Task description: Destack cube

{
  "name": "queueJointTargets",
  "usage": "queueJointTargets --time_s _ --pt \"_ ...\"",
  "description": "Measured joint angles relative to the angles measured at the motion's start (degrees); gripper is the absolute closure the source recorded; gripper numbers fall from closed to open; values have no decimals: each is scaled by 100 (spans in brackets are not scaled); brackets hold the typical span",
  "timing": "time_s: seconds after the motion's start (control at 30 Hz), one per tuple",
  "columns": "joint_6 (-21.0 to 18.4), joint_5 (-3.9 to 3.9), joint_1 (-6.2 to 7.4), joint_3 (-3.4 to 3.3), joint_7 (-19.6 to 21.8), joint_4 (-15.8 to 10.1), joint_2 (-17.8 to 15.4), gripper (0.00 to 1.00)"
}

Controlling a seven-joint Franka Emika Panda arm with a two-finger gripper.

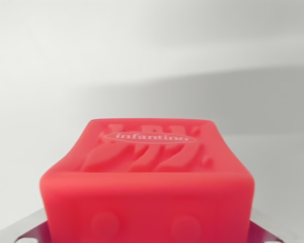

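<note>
Setting: not firmly identifiable; a bare test or laboratory-style space is suggested. Evidence: a plain, pale grey-white backdrop is seen, unmarked and blurred, crossed by a soft diagonal band of shadow. No furniture or household fittings can be made out. A red soft toy block, embossed "infantino", is framed close against bright metal parts at the lower edge.

A plain pale grey-white surface crossed by a soft shadow band.
</note>
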Motion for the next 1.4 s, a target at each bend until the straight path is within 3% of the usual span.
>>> queueJointTargets --time_s 0.33,0.9,1.4 --pt "516 60 3 9 -32 3 517 100" --pt "1232 177 -23 83 -107 106 1336 100" --pt "1648 187 -105 167 -122 230 1871 100"
